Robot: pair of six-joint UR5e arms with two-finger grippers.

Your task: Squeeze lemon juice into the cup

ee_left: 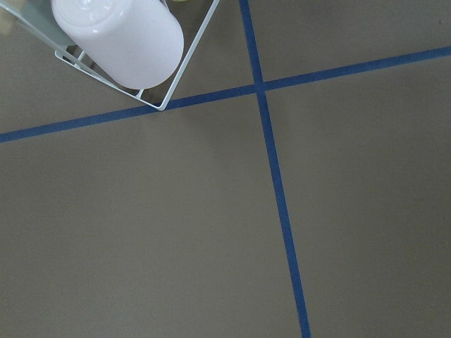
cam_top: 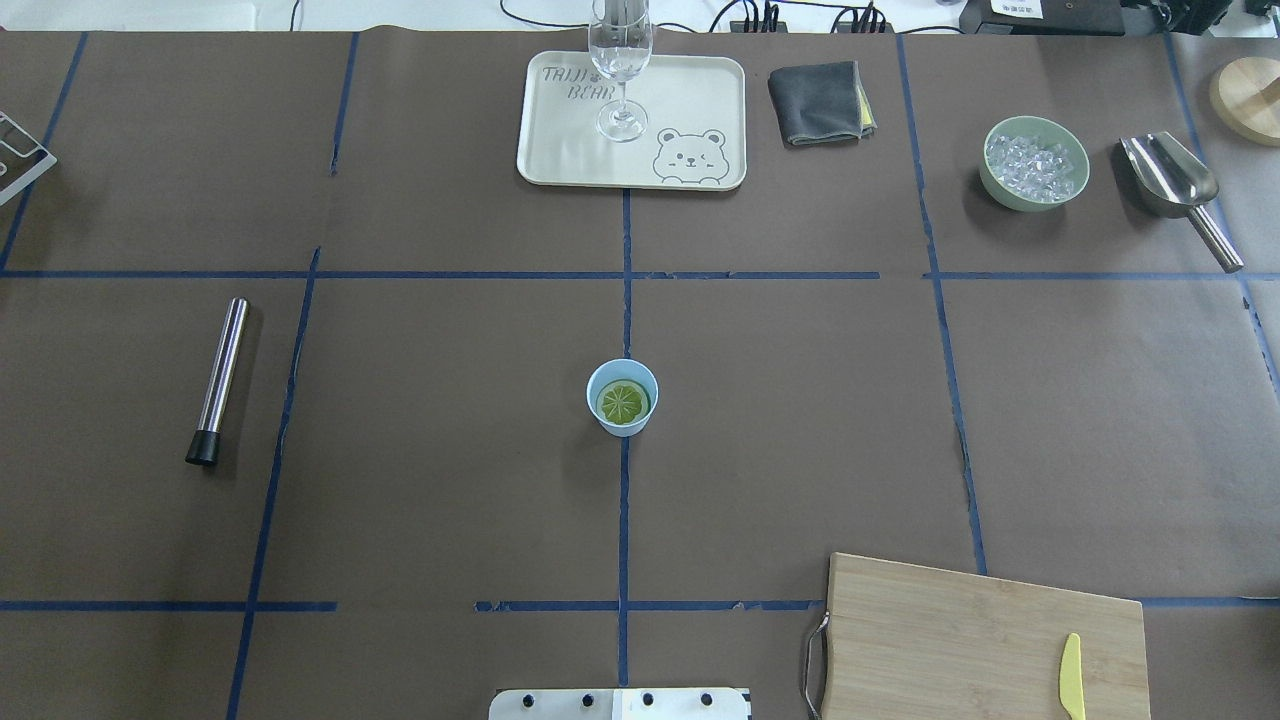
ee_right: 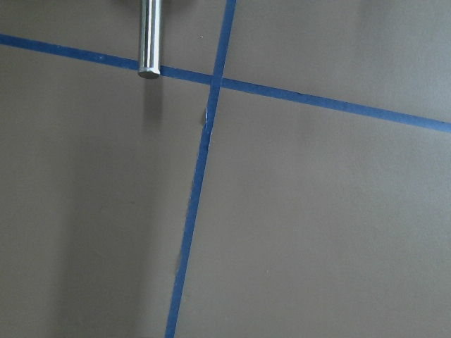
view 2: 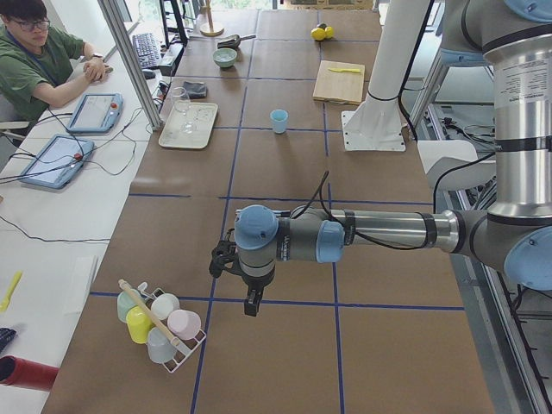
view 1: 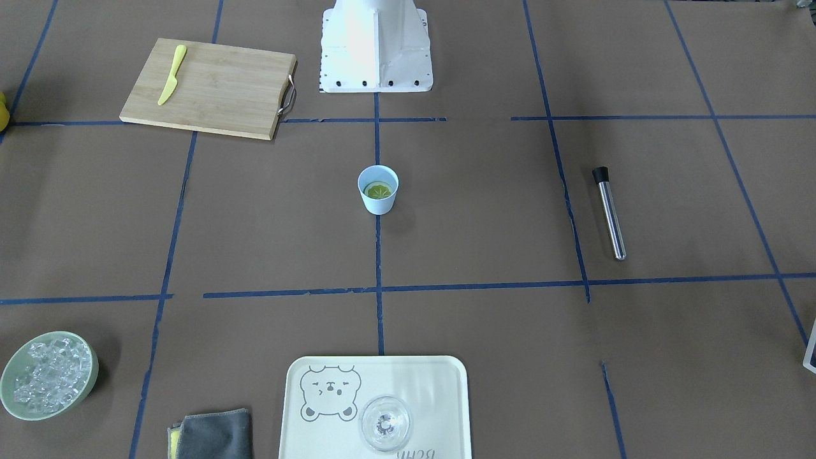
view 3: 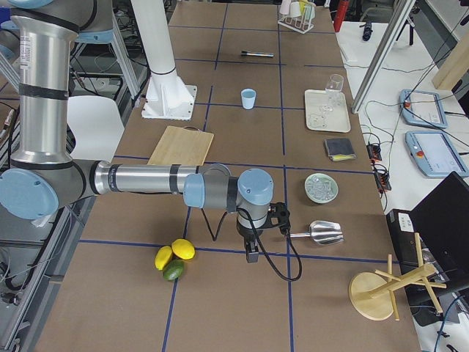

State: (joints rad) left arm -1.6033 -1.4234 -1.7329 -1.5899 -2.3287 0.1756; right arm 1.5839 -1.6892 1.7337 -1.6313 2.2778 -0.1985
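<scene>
The light-blue cup (view 1: 378, 205) stands upright at the table's centre on the blue tape line, and also shows in the overhead view (cam_top: 593, 386). The lemon slice (view 1: 377, 189) lies flat inside it, pale segments up (cam_top: 622, 402). Both arms are far from the cup, at opposite ends of the table. My left gripper (view 2: 252, 304) points down beside a rack of cups. My right gripper (view 3: 251, 253) points down near a metal scoop. Neither shows in the overhead, front or wrist views, so I cannot tell whether they are open or shut.
A wooden board (cam_top: 985, 640) with a yellow plastic knife (cam_top: 1071, 677) lies front right. Also there: a tray (cam_top: 560, 150) with a clear glass (cam_top: 621, 60), a grey cloth (cam_top: 815, 102), a green bowl of ice (cam_top: 1034, 162), a metal scoop (cam_top: 1170, 180), and a steel muddler (cam_top: 218, 378).
</scene>
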